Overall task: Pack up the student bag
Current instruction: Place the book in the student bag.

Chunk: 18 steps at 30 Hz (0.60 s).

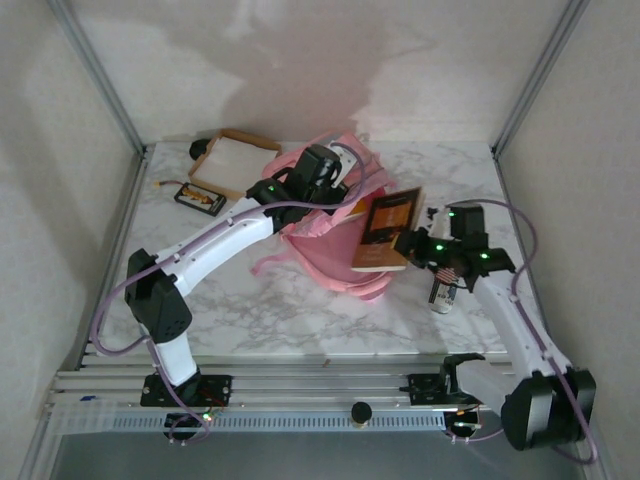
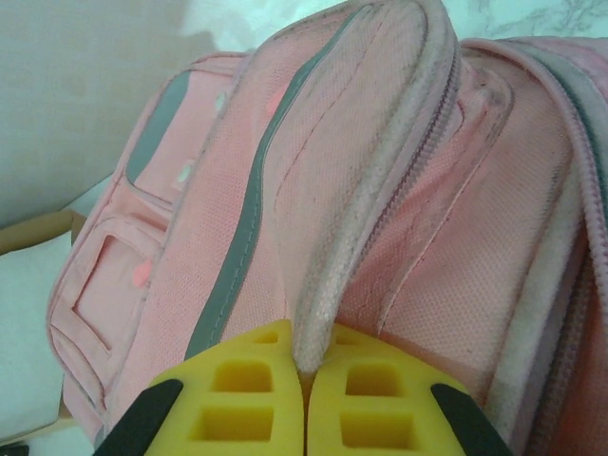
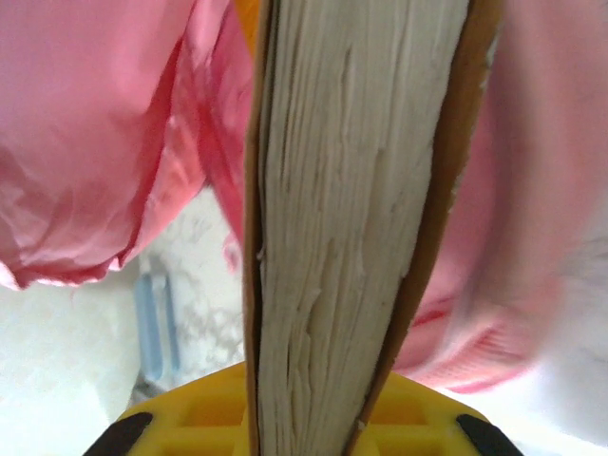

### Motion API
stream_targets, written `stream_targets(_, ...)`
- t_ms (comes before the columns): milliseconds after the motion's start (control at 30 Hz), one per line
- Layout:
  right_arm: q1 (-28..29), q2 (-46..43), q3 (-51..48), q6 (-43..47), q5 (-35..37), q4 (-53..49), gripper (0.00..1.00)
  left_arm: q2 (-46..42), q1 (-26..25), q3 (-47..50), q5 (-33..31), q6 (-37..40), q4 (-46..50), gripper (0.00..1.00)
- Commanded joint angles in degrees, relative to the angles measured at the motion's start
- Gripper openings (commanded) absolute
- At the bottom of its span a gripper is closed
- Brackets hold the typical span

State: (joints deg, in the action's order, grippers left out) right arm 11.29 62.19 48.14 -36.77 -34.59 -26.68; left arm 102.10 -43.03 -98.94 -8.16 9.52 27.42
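The student bag (image 1: 318, 232) is a large pink backpack lying mid-table, opening towards the right. My left gripper (image 1: 322, 172) sits on top of it. In the left wrist view that gripper (image 2: 309, 369) is shut, its yellow fingers pinching a pale pink zipper-edge flap (image 2: 366, 199) of the bag (image 2: 190, 237). My right gripper (image 1: 414, 246) is shut on a brown-covered book (image 1: 384, 230), held on edge at the bag's right side. In the right wrist view the book's page block (image 3: 347, 237) stands between the yellow fingers (image 3: 190, 418), with pink fabric (image 3: 95, 133) on both sides.
A shallow tan cardboard tray (image 1: 236, 160) lies at the back left, touching the bag. A small black case (image 1: 199, 197) lies left of it. A small can-like object (image 1: 443, 292) lies under my right arm. Metal posts frame the table's corners.
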Motion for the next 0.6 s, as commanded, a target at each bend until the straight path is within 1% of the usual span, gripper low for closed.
stream_targets(0, 5.3, 4.8, -0.9, -5.9, -5.9, 20.2, 0.00, -2.7, -0.2, -3.3, 0.1, -2.5, -3.5, 0.00)
stream_targets(167, 6.7, 18.3, -1.7, -13.0, -6.3, 41.0, 0.00, -3.1, -0.2, -2.9, 0.3, -5.2, -3.1, 0.00)
stream_targets(233, 7.1, 24.0, 0.7, -13.0, -4.2, 43.8, 0.00, -3.7, -0.2, -2.3, 1.2, -7.0, -3.3, 0.00)
stream_targets(300, 7.1, 29.5, 2.2, -15.2, -3.3, 48.4, 0.01, -4.5, -0.2, -1.6, 2.3, -8.3, -3.8, 0.00)
stream_targets(333, 7.3, 32.4, 2.8, -16.2, -3.6, 52.3, 0.05, -5.1, -0.2, -0.8, 2.3, -8.8, -4.5, 0.00)
stream_targets(367, 7.5, 35.5, 4.5, -15.9, -3.1, 53.3, 0.14, -5.6, -0.1, 0.1, 2.5, -9.1, -5.2, 0.00)
stream_targets(433, 7.5, 41.1, 10.1, -12.5, -1.5, 48.6, 0.21, -6.2, 0.0, 1.4, 3.1, -9.6, -6.1, 0.00)
stream_targets(467, 7.4, 43.3, 13.3, -9.9, 0.6, 44.4, 0.27, -6.2, 0.1, 1.7, 3.2, -9.9, -6.2, 0.00)
stream_targets(500, 7.4, 44.3, 15.2, -8.3, 3.2, 40.6, 0.38, -6.2, 0.1, 1.8, 3.4, -10.1, -6.1, 0.00)
stream_targets(567, 6.5, 44.0, 15.5, -7.3, 7.5, 37.9, 0.61, -6.3, 0.3, 2.1, 3.3, -10.5, -6.3, 0.00)
